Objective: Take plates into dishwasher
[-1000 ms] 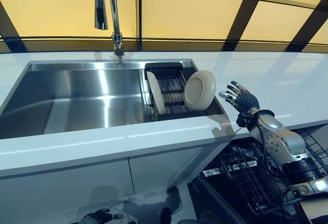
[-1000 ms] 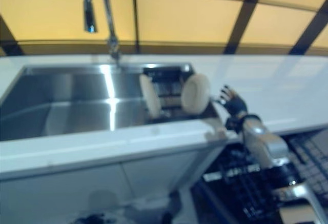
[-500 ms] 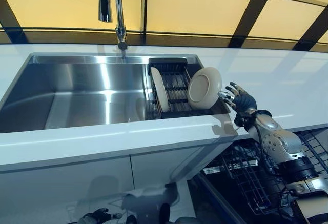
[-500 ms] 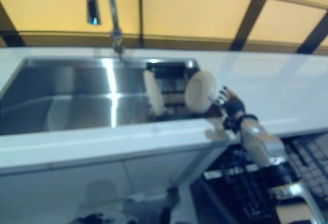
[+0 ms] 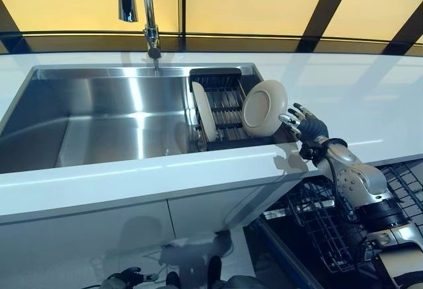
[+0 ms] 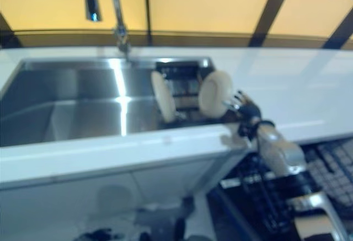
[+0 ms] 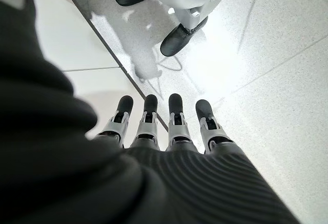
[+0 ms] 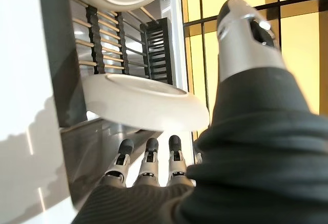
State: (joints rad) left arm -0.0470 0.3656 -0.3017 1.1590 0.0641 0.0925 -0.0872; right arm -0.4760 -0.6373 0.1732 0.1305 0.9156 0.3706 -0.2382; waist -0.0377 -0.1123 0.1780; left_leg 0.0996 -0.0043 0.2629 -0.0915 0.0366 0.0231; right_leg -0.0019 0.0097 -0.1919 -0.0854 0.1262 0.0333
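Two white plates stand in a black drying rack [image 5: 221,120] at the right end of the steel sink [image 5: 99,123]. One plate [image 5: 203,112] stands edge-on at the rack's left; the other plate [image 5: 264,108] leans at its right, face toward me. My right hand [image 5: 305,125] is open with fingers spread, its fingertips [image 8: 148,157] just right of the leaning plate's rim; I cannot tell if they touch. Both plates [image 8: 148,98] show past the fingers in the right wrist view. My left hand [image 7: 169,126] hangs low with straight fingers, holding nothing.
A tall faucet [image 5: 147,11] rises behind the sink. The white countertop [image 5: 132,176] runs along the front and to the right. Below my right arm the dishwasher's wire rack [image 5: 317,229] is pulled out. White cabinet fronts [image 5: 86,236] sit under the sink.
My right hand has moved left, closing the gap to the leaning plate's rim. The head camera has shifted a little. The plates have not moved.
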